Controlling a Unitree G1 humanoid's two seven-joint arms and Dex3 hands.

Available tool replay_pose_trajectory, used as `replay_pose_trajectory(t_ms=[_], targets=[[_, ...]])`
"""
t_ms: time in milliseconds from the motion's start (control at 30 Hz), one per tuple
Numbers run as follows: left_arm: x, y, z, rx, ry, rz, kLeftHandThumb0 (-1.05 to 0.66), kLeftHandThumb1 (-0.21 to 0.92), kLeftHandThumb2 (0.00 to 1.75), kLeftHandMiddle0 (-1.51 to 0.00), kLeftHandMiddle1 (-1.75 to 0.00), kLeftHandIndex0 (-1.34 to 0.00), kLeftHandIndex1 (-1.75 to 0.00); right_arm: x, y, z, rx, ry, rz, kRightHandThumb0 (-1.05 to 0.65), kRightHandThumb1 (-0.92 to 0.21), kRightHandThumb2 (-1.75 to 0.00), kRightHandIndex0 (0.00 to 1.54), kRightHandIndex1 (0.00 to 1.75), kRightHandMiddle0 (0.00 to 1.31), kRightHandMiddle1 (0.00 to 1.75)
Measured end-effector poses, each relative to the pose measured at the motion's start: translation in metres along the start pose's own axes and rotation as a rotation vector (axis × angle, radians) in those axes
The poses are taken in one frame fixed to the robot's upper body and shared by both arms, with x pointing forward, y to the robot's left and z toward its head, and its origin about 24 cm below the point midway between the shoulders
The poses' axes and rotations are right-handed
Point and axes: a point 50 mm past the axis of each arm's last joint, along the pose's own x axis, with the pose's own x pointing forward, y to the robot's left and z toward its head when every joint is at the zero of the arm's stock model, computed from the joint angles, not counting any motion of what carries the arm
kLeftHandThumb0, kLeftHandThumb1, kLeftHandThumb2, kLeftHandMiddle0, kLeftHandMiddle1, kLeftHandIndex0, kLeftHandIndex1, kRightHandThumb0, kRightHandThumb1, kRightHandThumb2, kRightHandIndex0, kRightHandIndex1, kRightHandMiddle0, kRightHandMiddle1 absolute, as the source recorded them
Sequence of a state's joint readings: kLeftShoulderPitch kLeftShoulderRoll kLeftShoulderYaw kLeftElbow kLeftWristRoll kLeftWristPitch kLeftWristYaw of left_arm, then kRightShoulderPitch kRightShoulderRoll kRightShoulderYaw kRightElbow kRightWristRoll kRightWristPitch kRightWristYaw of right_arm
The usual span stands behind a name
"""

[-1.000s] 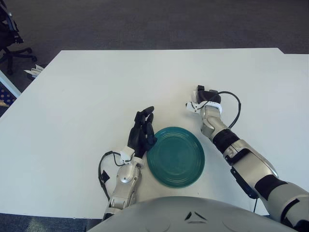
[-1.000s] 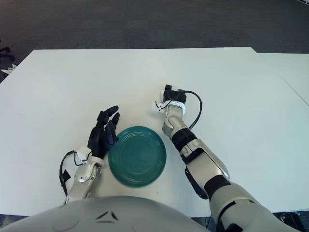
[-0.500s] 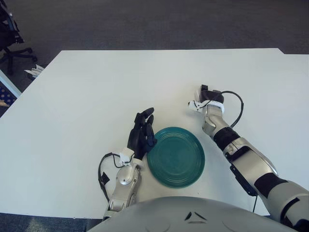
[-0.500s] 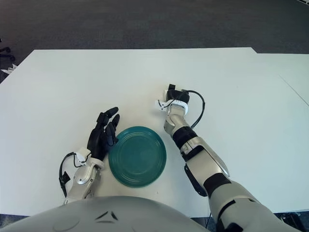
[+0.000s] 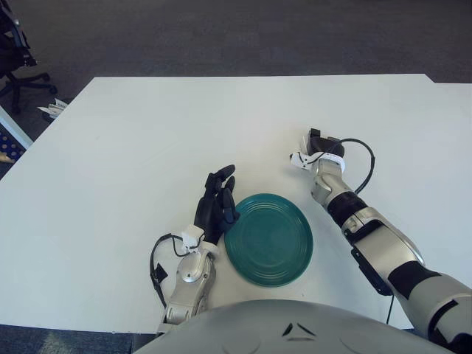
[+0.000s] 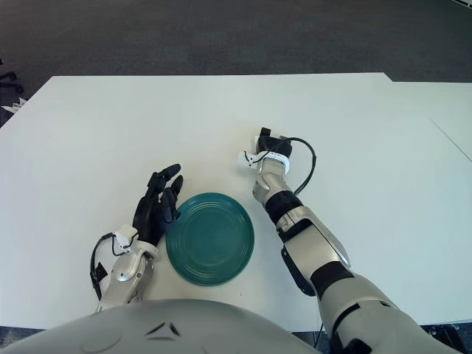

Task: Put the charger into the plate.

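A teal plate point(image 5: 268, 238) sits near the table's front edge. My left hand point(image 5: 217, 200) shows just left of the plate, black fingers spread and holding nothing. My right hand point(image 5: 319, 139) is beyond the plate's far right rim, seen end-on past its white wrist band point(image 5: 329, 158). A small white piece point(image 5: 297, 158) sticks out at the left of that wrist. No charger shows plainly in either view; anything under or inside the right hand is hidden.
The white table point(image 5: 147, 133) stretches wide to the left and back. A black cable point(image 5: 366, 166) loops off my right wrist. An office chair point(image 5: 15, 51) stands on the dark floor at the far left.
My right hand has shifted a little to the right, away from the plate's rim. The left hand and the plate have stayed in place.
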State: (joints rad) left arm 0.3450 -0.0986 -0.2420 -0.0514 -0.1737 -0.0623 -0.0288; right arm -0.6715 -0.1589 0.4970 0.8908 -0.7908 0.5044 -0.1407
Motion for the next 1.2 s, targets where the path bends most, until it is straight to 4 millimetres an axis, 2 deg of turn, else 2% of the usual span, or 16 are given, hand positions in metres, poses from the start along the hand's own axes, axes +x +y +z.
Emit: replay_pose_trajectory(t_ms=[267, 800, 1067, 1200], targets=[[0.014, 0.008, -0.002, -0.015, -0.05, -0.033, -0.87, 0.92, 0.9, -0.33, 0.0, -0.09, -0.82, 0.002, -0.001, -0.002, 0.002, -0.002, 0.008, -0.87, -0.92, -0.57, 0.33, 0.04, 0.0, 0.5], [0.009, 0.012, -0.004, -0.01, -0.086, -0.036, -0.88, 0.92, 0.88, -0.37, -0.02, -0.12, -0.84, 0.005, -0.001, -0.005, 0.014, 0.011, 0.019, -0.88, -0.92, -0.58, 0.42, 0.06, 0.0, 0.56], [-0.004, 0.01, -0.002, -0.005, -0.073, -0.012, -0.88, 0.92, 0.83, -0.44, -0.04, -0.14, -0.86, 0.006, -0.001, -0.005, 0.02, 0.018, 0.022, -0.87, -0.92, -0.6, 0.44, 0.07, 0.0, 0.54], [-0.002, 0.013, -0.001, -0.012, -0.073, -0.008, -0.89, 0.92, 0.83, -0.45, -0.04, -0.15, -0.86, 0.005, 0.0, -0.006, 0.019, 0.021, 0.025, -0.86, -0.92, -0.62, 0.44, 0.07, 0.0, 0.55]])
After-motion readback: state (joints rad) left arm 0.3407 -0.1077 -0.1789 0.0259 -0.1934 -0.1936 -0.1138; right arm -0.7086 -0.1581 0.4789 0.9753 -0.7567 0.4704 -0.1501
